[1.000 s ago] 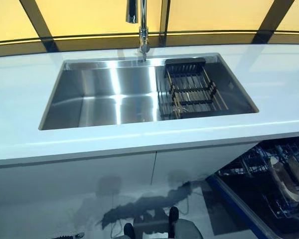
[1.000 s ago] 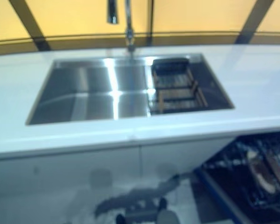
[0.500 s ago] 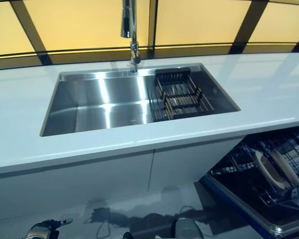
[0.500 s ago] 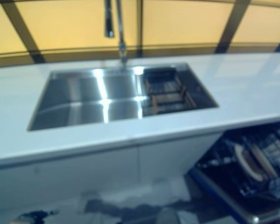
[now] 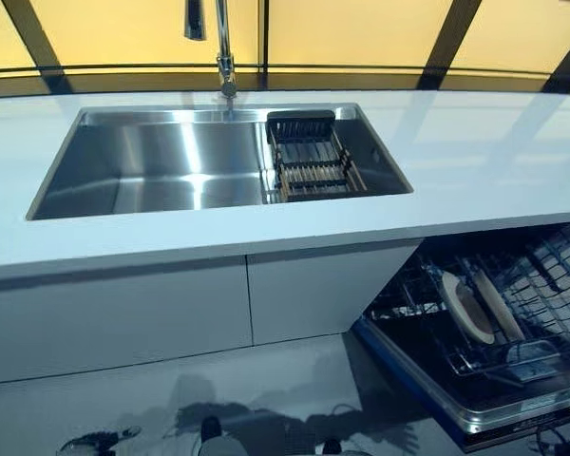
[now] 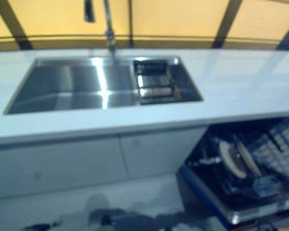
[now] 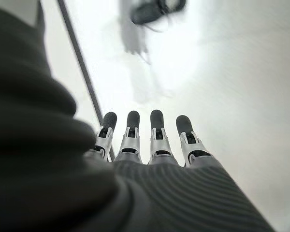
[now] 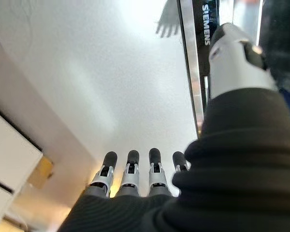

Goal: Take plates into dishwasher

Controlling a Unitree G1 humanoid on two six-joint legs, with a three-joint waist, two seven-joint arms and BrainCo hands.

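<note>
White counter (image 5: 475, 161), steel sink (image 5: 152, 171), tall faucet (image 5: 223, 47), glossy grey floor (image 5: 171, 408)

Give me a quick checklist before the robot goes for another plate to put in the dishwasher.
1. Dishwasher open, rack pulled out: ok.
2. Plates already standing upright in the rack: ok.
3. Left hand empty, fingers straight, hanging over the floor: ok.
4. Right hand empty, fingers straight: ok.
5. A plate left to pick up: not ok; the sink holds only a drainer basket and the counter shows none.
6. Free slots in the rack: ok.
</note>
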